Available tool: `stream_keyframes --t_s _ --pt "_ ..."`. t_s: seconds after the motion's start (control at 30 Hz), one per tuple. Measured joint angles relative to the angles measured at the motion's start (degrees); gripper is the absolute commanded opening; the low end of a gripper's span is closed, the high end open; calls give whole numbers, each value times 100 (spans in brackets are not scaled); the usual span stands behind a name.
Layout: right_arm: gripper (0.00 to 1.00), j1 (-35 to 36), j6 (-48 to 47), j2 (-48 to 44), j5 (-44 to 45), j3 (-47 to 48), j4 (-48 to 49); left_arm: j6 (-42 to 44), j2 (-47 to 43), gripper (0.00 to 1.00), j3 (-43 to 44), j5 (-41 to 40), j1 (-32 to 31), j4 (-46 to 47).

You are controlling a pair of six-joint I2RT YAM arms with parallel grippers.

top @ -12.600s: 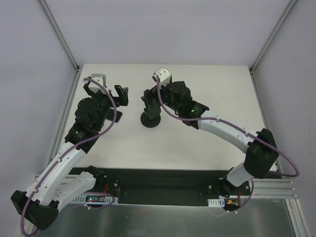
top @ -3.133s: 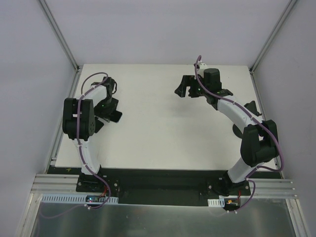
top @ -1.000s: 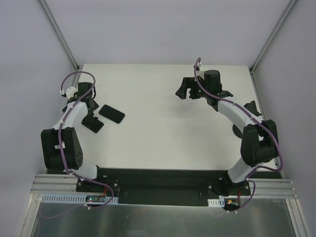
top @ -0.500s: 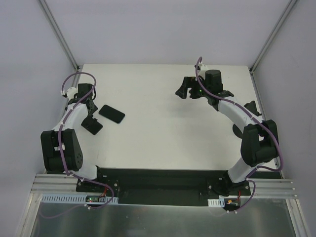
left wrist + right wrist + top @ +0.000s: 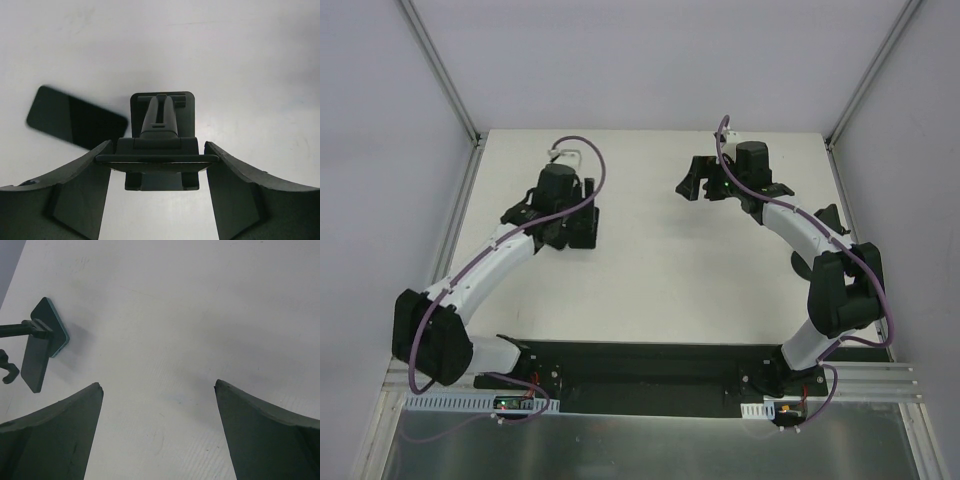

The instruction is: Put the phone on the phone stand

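Observation:
My left gripper (image 5: 158,145) is shut on the phone stand's holder plate, which spans the gap between the fingers edge-on. The stem runs away from the camera to the rectangular base. The phone (image 5: 75,122), a flat black slab, lies on the white table just left of and beyond the stand. In the top view the left gripper (image 5: 575,215) and the stand cover the phone. My right gripper (image 5: 695,185) is open and empty over the back right of the table (image 5: 159,385). The stand's plate and stem show at the far left of the right wrist view (image 5: 42,342).
The white table (image 5: 650,290) is closed in by grey walls with metal posts at the back corners (image 5: 440,70). The right arm's elbow (image 5: 840,290) stands by the right edge. A black rail runs along the near edge (image 5: 640,365).
My left gripper has swung right from the table's left edge to beside the phone, and the stand now shows between its fingers. The right arm has moved right and down.

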Motion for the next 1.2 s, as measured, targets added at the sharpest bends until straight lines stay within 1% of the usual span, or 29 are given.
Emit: stream_keyframes --t_s 0.07,0.23,0.27,0.3,0.37,0.47,0.57,0.6,0.63,0.73,0.97,1.13,1.2 --pt "96 7 -26 -11 24 0 -59 302 382 0 201 289 -363 208" --pt "96 0 -157 -111 131 0 -262 931 1790 0 1023 796 -1307 654" --pt "96 -11 -184 -138 146 0 -293 1040 2063 3 1185 931 -1449 719" --pt "96 -24 -210 -166 155 0 -330 1126 2295 9 1320 1064 -1585 772" --pt "96 -63 -247 -188 153 0 -374 1346 2608 25 1482 1320 -1775 855" --pt "96 -149 -306 -190 153 0 -481 1606 2752 44 1506 1554 -1921 881" --pt "96 -192 -337 -190 153 0 -566 1832 2754 82 1506 1718 -1945 903" --pt "96 -195 -352 -190 153 0 -584 1888 2743 90 1504 1751 -1945 931" --pt "96 -192 -374 -190 153 0 -612 1963 2728 93 1488 1762 -1945 960" --pt "96 -144 -487 -192 179 11 -763 2046 2527 99 1335 1814 -1941 1005" --pt "96 170 -960 -219 291 144 -1296 2074 1639 99 1145 2188 -1939 960" --pt "99 219 -1303 -236 -184 317 -1770 2002 743 99 1064 2350 -1884 957" --pt "93 260 -1519 -236 -422 380 -1965 1963 352 99 1010 2422 -1827 979"
